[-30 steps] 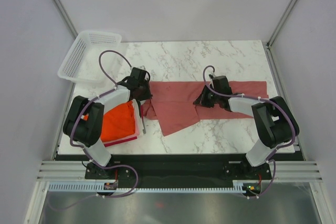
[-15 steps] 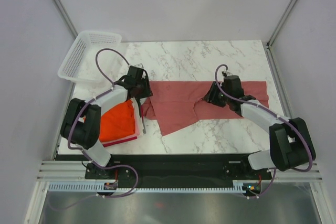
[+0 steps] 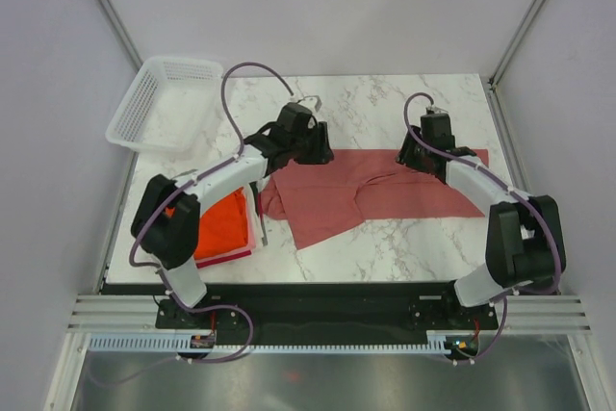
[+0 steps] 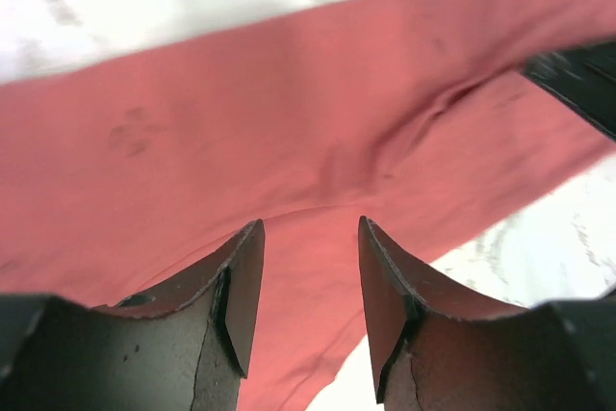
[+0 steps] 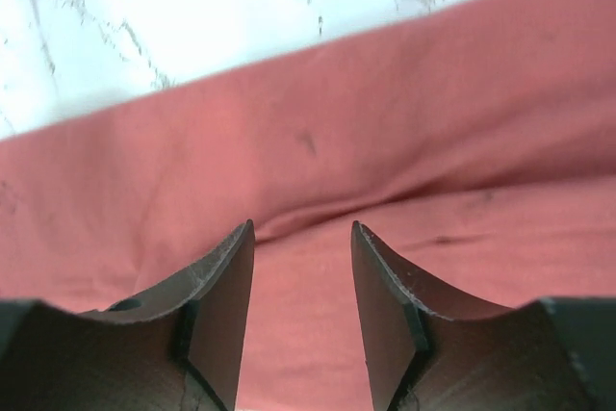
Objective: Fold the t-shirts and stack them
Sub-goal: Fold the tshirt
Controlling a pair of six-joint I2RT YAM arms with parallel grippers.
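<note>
While the marble tabletop (image 3: 385,103) bears everything, dusty red t-shirt (image 3: 375,190) lying spread across its middle, folded orange-red t-shirt stack (image 3: 217,223) at left, left end effector (image 4: 310,228) parted and empty over the red cloth, right end effector (image 5: 302,228) likewise

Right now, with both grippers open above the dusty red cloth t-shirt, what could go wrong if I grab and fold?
1. The left gripper and right gripper both hang open over creases in the dusty red t-shirt; closing may pinch an extra layer.
2. The left arm reaches past the folded orange-red shirt stack and might nudge it when pulling back.
</note>
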